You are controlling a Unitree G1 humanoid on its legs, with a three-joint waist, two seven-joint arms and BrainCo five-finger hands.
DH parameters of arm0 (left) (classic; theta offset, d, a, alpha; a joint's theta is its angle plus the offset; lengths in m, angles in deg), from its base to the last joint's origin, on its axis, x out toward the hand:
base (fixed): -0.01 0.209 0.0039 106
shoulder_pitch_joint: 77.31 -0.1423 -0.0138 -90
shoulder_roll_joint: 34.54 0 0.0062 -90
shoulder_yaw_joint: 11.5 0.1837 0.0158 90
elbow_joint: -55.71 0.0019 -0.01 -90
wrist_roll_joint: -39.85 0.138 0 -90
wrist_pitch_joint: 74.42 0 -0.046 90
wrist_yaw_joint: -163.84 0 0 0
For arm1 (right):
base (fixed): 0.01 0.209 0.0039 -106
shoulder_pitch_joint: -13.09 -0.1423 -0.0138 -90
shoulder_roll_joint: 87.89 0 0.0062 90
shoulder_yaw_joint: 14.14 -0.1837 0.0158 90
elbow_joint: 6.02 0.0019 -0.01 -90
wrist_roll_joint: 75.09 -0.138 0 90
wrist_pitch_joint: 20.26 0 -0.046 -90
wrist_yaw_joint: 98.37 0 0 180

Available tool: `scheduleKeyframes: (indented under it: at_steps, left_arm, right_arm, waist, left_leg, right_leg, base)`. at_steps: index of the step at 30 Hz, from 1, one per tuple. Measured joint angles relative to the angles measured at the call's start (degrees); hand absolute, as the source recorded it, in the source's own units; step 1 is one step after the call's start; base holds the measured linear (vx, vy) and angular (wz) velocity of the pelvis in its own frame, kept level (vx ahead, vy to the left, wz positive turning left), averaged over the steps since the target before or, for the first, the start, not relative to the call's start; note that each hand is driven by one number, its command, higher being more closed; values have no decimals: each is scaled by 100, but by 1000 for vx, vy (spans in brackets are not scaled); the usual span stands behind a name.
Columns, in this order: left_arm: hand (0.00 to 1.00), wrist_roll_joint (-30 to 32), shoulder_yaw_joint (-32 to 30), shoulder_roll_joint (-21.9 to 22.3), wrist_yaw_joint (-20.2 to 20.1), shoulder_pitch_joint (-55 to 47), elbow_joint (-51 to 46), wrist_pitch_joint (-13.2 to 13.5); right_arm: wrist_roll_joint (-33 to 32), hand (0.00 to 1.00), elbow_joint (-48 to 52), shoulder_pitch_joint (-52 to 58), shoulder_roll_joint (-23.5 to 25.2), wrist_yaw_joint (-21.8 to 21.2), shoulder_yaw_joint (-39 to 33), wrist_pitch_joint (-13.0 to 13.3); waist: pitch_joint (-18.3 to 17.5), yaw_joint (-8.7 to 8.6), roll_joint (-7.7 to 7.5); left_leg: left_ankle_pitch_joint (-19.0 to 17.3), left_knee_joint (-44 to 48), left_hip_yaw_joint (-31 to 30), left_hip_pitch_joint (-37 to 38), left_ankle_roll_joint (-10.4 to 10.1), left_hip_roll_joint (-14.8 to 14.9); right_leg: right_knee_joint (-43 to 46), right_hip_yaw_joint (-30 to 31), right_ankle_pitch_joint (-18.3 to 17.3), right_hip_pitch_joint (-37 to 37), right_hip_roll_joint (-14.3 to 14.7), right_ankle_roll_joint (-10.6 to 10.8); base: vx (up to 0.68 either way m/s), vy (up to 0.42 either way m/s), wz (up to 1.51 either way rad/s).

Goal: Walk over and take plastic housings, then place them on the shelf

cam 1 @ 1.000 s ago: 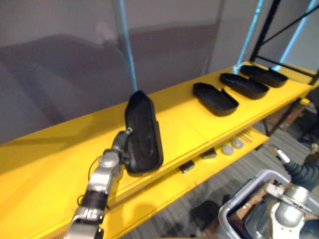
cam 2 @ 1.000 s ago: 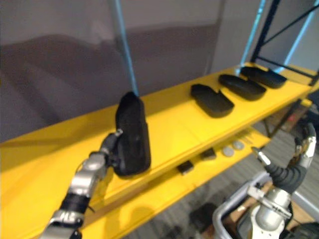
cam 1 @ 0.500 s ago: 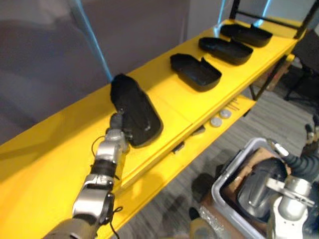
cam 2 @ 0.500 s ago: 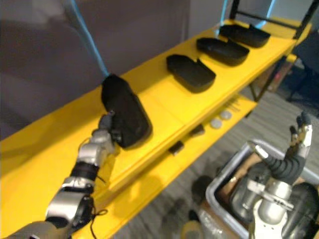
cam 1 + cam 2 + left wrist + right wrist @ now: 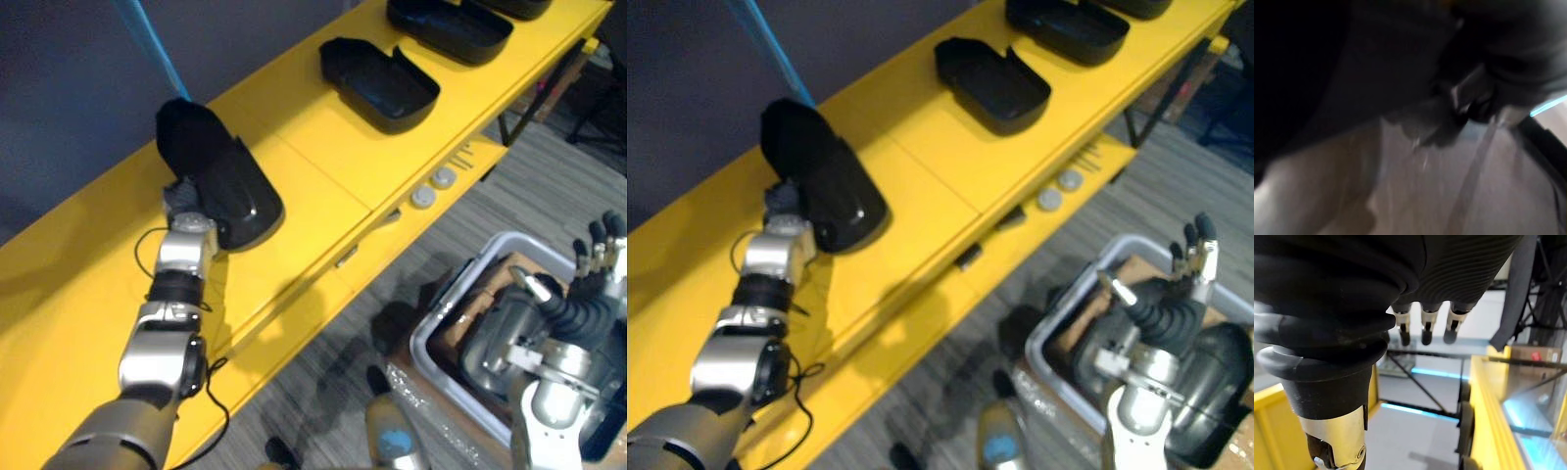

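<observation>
A black plastic housing [image 5: 217, 174] lies tilted on the yellow shelf [image 5: 323, 166], its glossy end toward the shelf's front. My left hand [image 5: 182, 199] is pressed against the housing's near side, with my arm stretched over the shelf. Farther right on the shelf sit three more black housings, one [image 5: 380, 83] open side up and two [image 5: 449, 22] beyond it. My right hand [image 5: 591, 286] is held up with straight fingers above a grey bin [image 5: 443, 315] and holds nothing. The bin contains more dark housings [image 5: 497, 340].
A lower yellow ledge [image 5: 294, 323] runs along the shelf's front, with two small round discs [image 5: 423, 197] and a few small flat parts on it. The bin stands on grey floor [image 5: 323, 411] at the lower right. A blue upright [image 5: 147, 39] rises behind the shelf.
The view has tipped downward. The housing in my left hand has gone from standing upright to leaning low on the shelf. My right hand now points its fingers up over the bin.
</observation>
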Motion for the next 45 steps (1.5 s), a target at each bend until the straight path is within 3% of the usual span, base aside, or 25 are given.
scheduleKeyframes:
  at_steps: [4, 8, 14, 16, 19, 21, 24, 26, 27, 29, 30, 34, 39, 42, 45]
  left_arm:
    - [0, 20, 204, -114, -187, 1, 54, -103]
    - [0, -35, 412, -222, -260, 1, 42, -196]
    - [0, -415, 465, -314, -71, -13, 108, -38]
    - [0, -769, 464, -317, 7, -29, 136, 150]
    - [0, -1390, 460, -313, 139, -160, 158, 685]
    - [0, -1953, 461, -215, 363, -329, 150, 1349]
    - [0, -2351, 459, 54, 733, -523, -44, 2053]
    - [0, -2372, 454, 171, 999, -538, -71, 2379]
    - [0, -2365, 432, 183, 1219, -561, -117, 2741]
    - [0, -2366, 401, 183, 1259, -565, -250, 3063]
    - [0, -2354, 400, 183, 1121, -564, -493, 3392]
    - [0, -2212, 412, 196, 927, -555, -1227, 3617]
    - [0, -1999, 393, 210, 891, -551, -1449, 3635]
    - [0, -1987, 278, 210, 822, -562, -1601, 3669]
    - [0, -1771, -40, 192, 748, -687, -1973, 3849]
  right_arm:
    - [0, 0, -2, 146, -27, -2, 53, 82]
    - [-12, 0, -50, 195, -30, -5, 241, 110]
    - [-98, 0, -295, 242, -10, -5, 414, 117]
    - [-97, 0, -315, 293, 23, -4, 423, 117]
    - [-93, 0, -330, 333, 76, -4, 430, 134]
    - [-84, 0, -340, 341, 175, 4, 454, 150]
    - [35, 0, -473, 357, 283, 26, 617, 229]
    - [125, 0, -495, 377, 334, 65, 742, 247]
    - [199, 0, -500, 383, 385, 150, 795, 319]
    - [241, 0, -506, 395, 400, 199, 794, 386]
    - [239, 0, -522, 393, 400, 266, 775, 488]
    - [101, 0, -519, 338, 400, 97, 823, 715]
    - [-345, 0, -509, 318, 425, -246, 922, 711]
    - [-1192, 0, -510, 258, 430, -801, 888, 667]
    - [-1464, 0, -510, 167, 438, -1158, 797, 561]
  waist:
    - [6, -25, -4]
    - [79, -67, -112]
    - [119, -187, -179]
    - [121, -185, -182]
    - [120, -186, -183]
    - [119, -197, -187]
    - [117, -185, -201]
    - [117, -166, -202]
    - [117, -174, -203]
    - [114, -173, -208]
    - [108, -169, -218]
    - [70, -141, -244]
    - [-115, -48, -232]
    - [-359, 21, -204]
    - [-472, 117, -190]
  left_leg:
    - [0, 24, -3, 25, 0, 4]
    - [-7, 173, -13, 36, 11, 6]
    - [-70, 171, -80, 51, 103, -53]
    - [-80, 169, -141, 50, 114, -67]
    - [-93, 160, -172, 48, 131, -79]
    - [-95, 152, -207, 63, 135, -98]
    - [-95, 98, -299, 97, 135, -136]
    - [-95, 78, -308, 90, 135, -154]
    - [-94, 67, -310, 92, 135, -163]
    - [-93, 52, -320, 94, 136, -166]
    - [-91, 40, -363, 108, 137, -165]
    - [-53, -69, -497, 173, 125, -164]
    - [116, -322, -680, 227, 129, -165]
    - [220, -504, -793, 226, 113, -175]
    - [225, -507, -873, 211, 113, -172]
  right_leg:
    - [41, -3, -30, 29, -1, -13]
    - [58, -20, -56, 121, -40, 1]
    - [-56, -39, -10, 228, -109, 75]
    - [-135, -60, 31, 279, -130, 87]
    - [-229, -118, 84, 347, -160, 94]
    - [-349, -165, 132, 447, -199, 111]
    - [-421, -205, 155, 520, -240, 123]
    - [-437, -215, 160, 520, -257, 131]
    - [-449, -216, 162, 522, -265, 136]
    - [-448, -229, 172, 529, -267, 144]
    - [-458, -292, 172, 585, -278, 143]
    - [-532, -468, 167, 757, -290, 136]
    - [-617, -682, 154, 902, -287, 114]
    - [-666, -832, 154, 941, -293, 113]
    - [-734, -931, 156, 1045, -304, 112]
  base:
    - [0, 0, 0]
    - [-37, -1, 4]
    - [-30, 20, 5]
    - [-9, 16, 7]
    - [-7, 8, 9]
    - [5, 9, 10]
    - [11, 7, 8]
    - [5, -1, 2]
    - [0, 0, 0]
    - [16, -3, 5]
    - [35, -2, 15]
    - [39, -2, 21]
    - [20, -15, 23]
    - [11, -7, 20]
    - [7, -7, 12]
